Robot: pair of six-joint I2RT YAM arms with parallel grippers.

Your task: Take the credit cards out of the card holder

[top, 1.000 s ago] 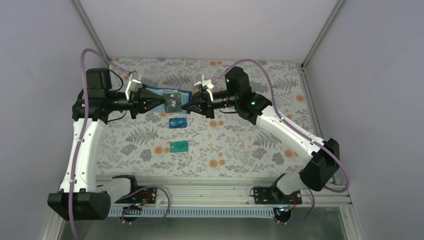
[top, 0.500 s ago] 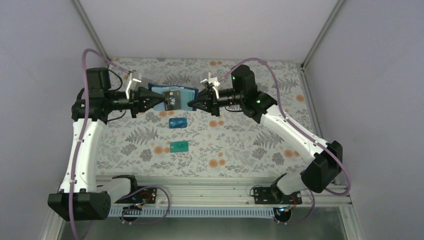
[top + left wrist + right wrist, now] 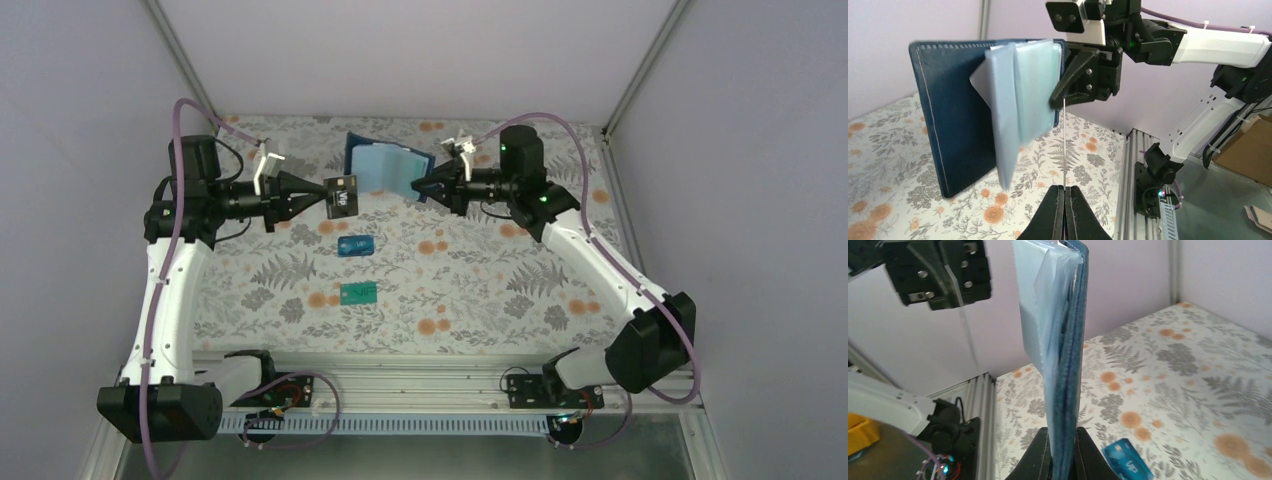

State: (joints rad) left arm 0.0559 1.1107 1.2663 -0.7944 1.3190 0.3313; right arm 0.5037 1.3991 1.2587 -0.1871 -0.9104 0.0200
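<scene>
My left gripper (image 3: 318, 197) is shut on the dark card (image 3: 341, 197) and holds it in the air, clear of the wallet; in the left wrist view the card shows edge-on (image 3: 1064, 145) above my gripper (image 3: 1065, 188). My right gripper (image 3: 418, 187) is shut on the navy card holder (image 3: 380, 168) and holds it open above the table's back, pale blue pockets showing (image 3: 1023, 100). In the right wrist view the holder (image 3: 1068, 365) stands upright between my gripper (image 3: 1064, 432). The bright blue card (image 3: 356, 245) and the teal-green card (image 3: 357, 292) lie flat on the floral table.
The floral mat (image 3: 480, 280) covers the table between the grey side walls. A metal rail (image 3: 420, 395) with the arm bases runs along the near edge. The blue card also shows in the right wrist view (image 3: 1128, 462).
The dark card has come out of the card holder. My right gripper has carried the holder up and to the right, away from the left gripper, which has stayed about where it was with the card.
</scene>
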